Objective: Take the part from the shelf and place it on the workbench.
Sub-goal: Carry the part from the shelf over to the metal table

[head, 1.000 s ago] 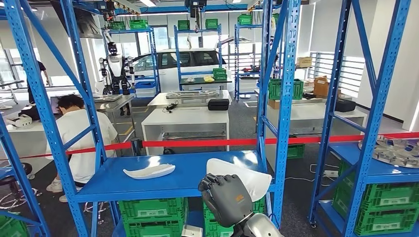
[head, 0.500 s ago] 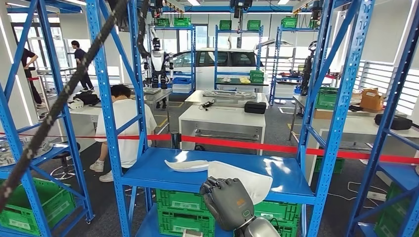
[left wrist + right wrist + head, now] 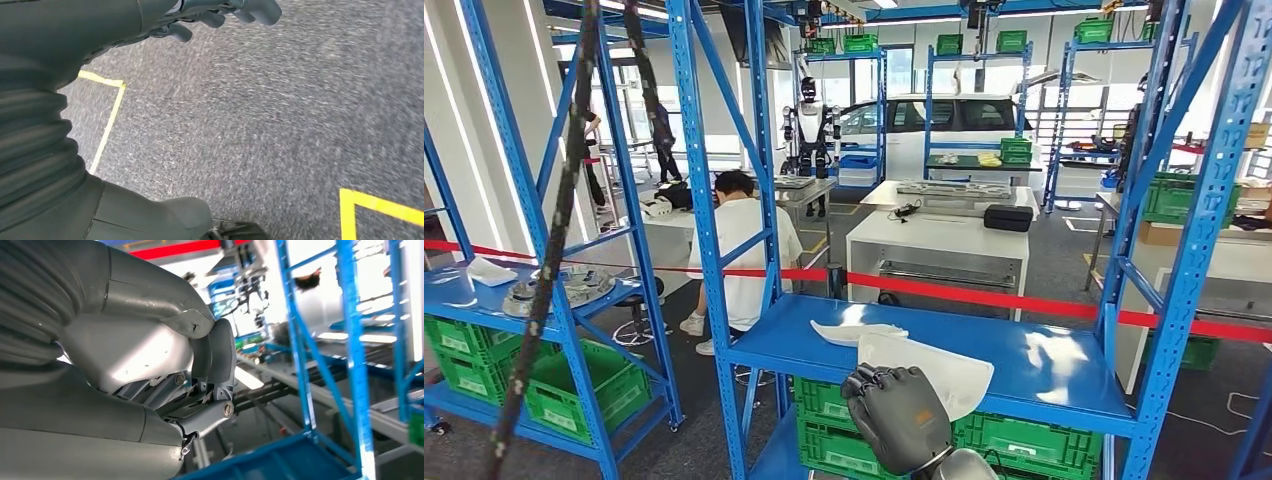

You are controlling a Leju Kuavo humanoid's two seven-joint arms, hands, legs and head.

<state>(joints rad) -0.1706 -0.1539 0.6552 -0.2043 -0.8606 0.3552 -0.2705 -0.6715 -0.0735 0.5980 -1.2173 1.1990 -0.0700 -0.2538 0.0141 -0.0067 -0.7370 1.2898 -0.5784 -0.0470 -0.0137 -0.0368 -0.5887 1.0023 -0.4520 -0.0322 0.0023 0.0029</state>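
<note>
Right hand (image 3: 896, 416) is gripping the white part (image 3: 934, 372), holding it raised in front of the blue shelf (image 3: 1064, 385). A second white part (image 3: 856, 331) is lying on that shelf. Left hand (image 3: 65, 100) is hanging over grey floor (image 3: 280, 125), fingers apart, holding nothing.

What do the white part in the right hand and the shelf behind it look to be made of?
The white part held by the right hand: probably moulded plastic, a smooth, thin curved shell with a soft sheen, though painted metal is possible. The shelf: blue-painted steel, a glossy deck mirroring the lights, with perforated uprights.
</note>
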